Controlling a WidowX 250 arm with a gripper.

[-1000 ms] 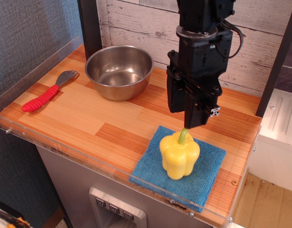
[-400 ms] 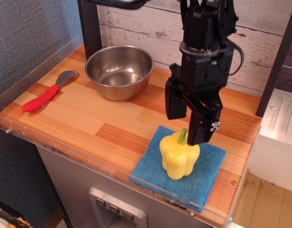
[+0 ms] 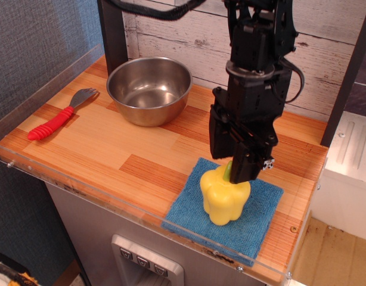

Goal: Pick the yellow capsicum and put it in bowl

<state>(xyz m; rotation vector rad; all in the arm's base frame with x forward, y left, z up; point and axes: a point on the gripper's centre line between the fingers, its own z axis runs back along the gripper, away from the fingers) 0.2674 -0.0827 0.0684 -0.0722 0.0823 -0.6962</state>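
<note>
Foreground: blue cloth [image 3: 254,223] at the table's [image 3: 111,152] front right corner, bearing the upright yellow capsicum [image 3: 224,196]. Directly above, the black gripper [image 3: 233,162] straddles the green stem [image 3: 228,171], fingers narrowed about it; whether they grip it cannot be told. Behind left: empty steel bowl [image 3: 149,89]; far left, red-handled spork [image 3: 61,113].
</note>
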